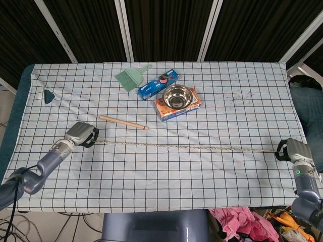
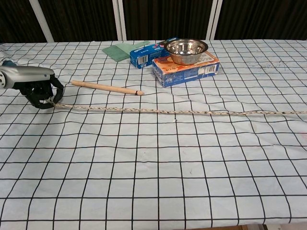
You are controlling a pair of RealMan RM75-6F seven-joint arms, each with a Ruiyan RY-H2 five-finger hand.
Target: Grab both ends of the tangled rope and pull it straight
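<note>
Rope point(image 1: 186, 147) taut between left robot hand point(image 1: 81, 134), right robot hand point(image 1: 292, 150).

This looks like a robot lab or test room rather than a home: a table point(image 1: 237, 85) draped in a black-gridded white cloth stands before dark ribbed panels point(image 1: 166, 25) in white frames, with loose cables point(image 1: 10, 222) trailing on the floor beside it.

rope point(image 1: 186, 147): thin, braided, beige | pulled straight across table; both ends gripped
</note>
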